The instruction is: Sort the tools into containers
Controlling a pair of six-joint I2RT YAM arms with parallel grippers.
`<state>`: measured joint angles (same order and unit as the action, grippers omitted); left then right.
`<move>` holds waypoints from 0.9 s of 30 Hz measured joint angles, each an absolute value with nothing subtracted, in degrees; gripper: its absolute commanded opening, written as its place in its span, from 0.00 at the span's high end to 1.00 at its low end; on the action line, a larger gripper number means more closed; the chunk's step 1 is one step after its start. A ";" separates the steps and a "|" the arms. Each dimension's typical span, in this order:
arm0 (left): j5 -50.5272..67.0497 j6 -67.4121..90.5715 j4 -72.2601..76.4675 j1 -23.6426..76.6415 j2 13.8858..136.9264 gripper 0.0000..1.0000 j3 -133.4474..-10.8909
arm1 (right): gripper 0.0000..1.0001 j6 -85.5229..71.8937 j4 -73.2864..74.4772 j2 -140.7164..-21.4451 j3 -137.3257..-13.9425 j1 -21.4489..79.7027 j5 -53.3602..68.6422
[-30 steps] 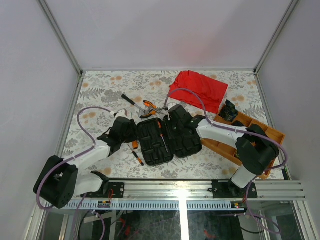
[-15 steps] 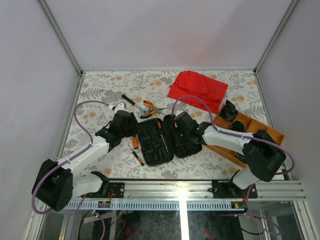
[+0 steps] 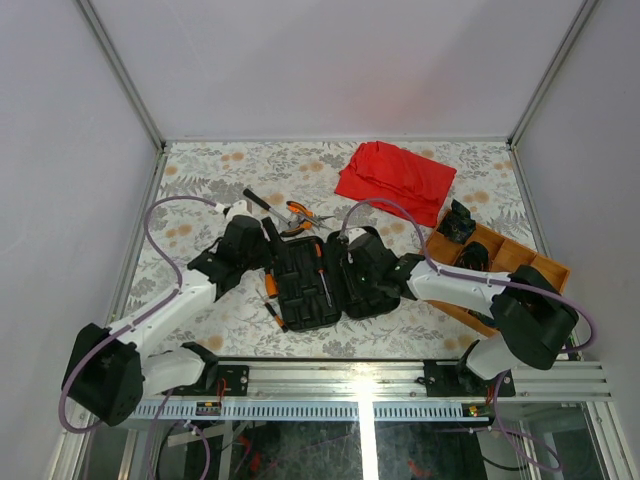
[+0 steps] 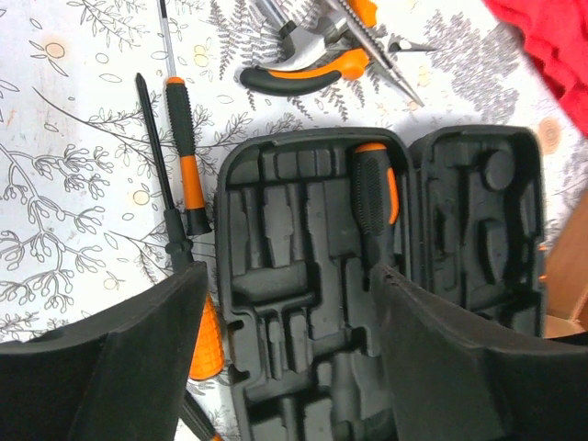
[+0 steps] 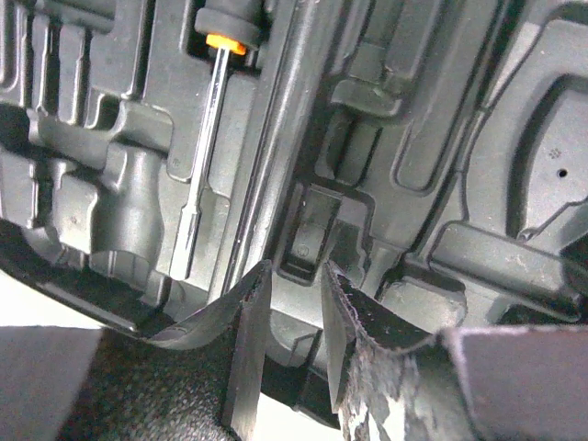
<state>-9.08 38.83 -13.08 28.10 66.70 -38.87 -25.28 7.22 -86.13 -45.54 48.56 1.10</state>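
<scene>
The black tool case lies open in the middle of the table, with one orange-and-black screwdriver seated in a moulded slot. Above the case's left half hangs my left gripper, open, with nothing between its fingers. Its place in the top view is at the case's left rim. My right gripper is part open over the case's right half, close to the hinge. Loose tools lie on the cloth: orange-handled pliers, a slim screwdriver, a long black driver.
Two more small screwdrivers lie just left of the case. A red cloth is at the back right. At the right edge stands a wooden tray holding black items. Metal walls ring the table.
My left gripper has moved a little toward the back and opened wider. The right arm has moved a little toward the front, and the case has shifted slightly left.
</scene>
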 measured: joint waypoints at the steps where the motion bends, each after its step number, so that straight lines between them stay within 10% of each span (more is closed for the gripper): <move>1: -9.15 38.92 -13.26 28.10 65.69 0.24 -38.87 | 0.64 -25.02 7.07 -86.06 -45.41 48.99 1.08; 8: -9.15 39.31 -13.41 27.70 60.77 0.00 -38.85 | 0.65 -22.87 6.26 -84.79 -43.83 51.29 0.49; 27: -5.65 40.25 -13.08 30.65 62.11 0.00 -41.21 | 0.32 -25.30 8.12 -70.48 -41.25 52.51 -5.43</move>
<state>-5.65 40.25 -13.08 30.65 62.11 -41.21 -25.30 8.12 -70.48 -41.25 52.51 -5.43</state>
